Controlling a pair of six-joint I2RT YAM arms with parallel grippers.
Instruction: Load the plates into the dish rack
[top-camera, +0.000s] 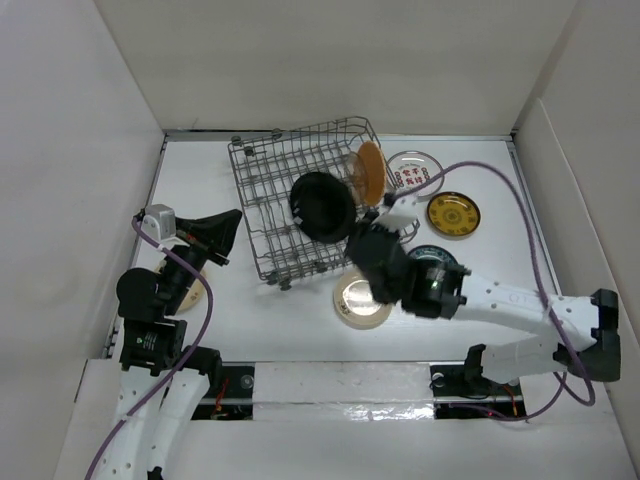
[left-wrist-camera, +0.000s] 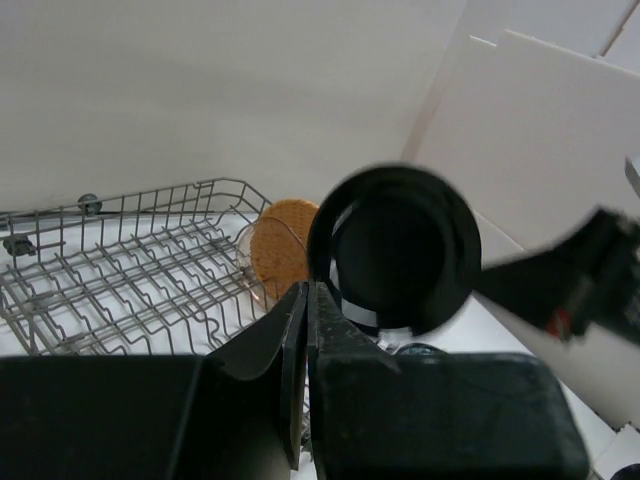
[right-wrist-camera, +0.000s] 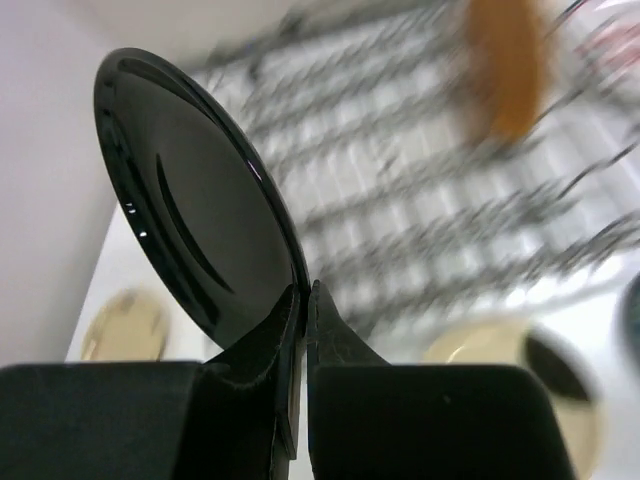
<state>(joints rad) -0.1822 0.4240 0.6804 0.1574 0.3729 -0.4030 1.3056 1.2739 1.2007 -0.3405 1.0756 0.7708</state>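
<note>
Right hand (right-wrist-camera: 303, 292) on glossy black plate (right-wrist-camera: 190, 190)

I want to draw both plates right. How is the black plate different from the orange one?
The black plate is shiny black; the orange plate is orange-brown. The black plate is held by its rim in the right gripper, jaws shut on it, over the dish rack; the orange plate stands on edge inside the rack, with no gripper on it. Both are small, round and tipped up, not lying flat.
</note>
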